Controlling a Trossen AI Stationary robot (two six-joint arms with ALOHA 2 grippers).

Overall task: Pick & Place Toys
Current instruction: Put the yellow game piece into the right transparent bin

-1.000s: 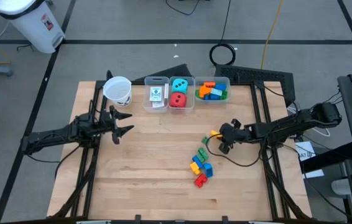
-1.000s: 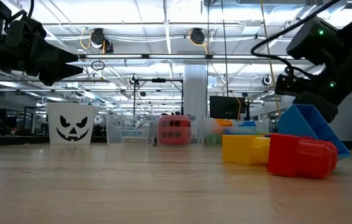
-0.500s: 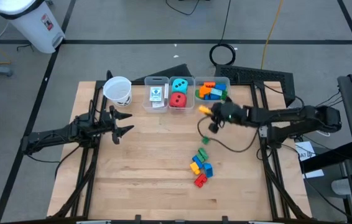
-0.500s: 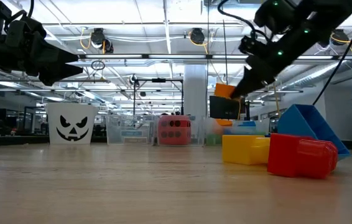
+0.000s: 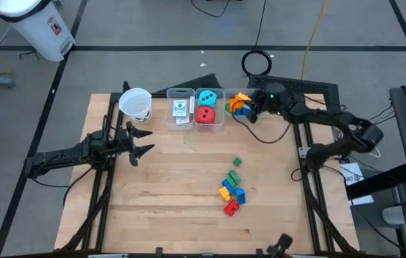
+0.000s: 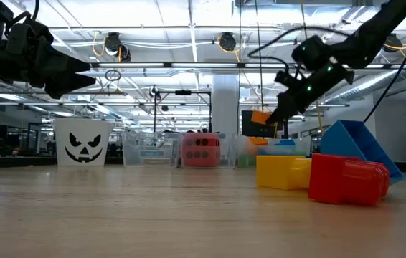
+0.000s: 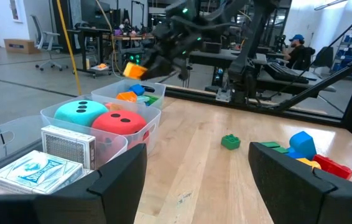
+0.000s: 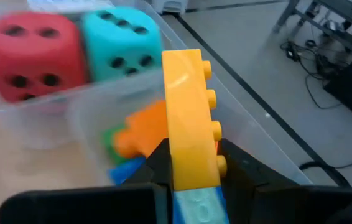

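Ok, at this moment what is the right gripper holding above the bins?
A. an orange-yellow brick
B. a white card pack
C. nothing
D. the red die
A: the right gripper is shut on an orange-yellow brick, held over the bin of bricks; the red die lies in the middle bin.

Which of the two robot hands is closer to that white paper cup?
The left gripper: it hovers just in front of the white paper cup. The right gripper is far across, over the brick bin, holding a yellow brick.
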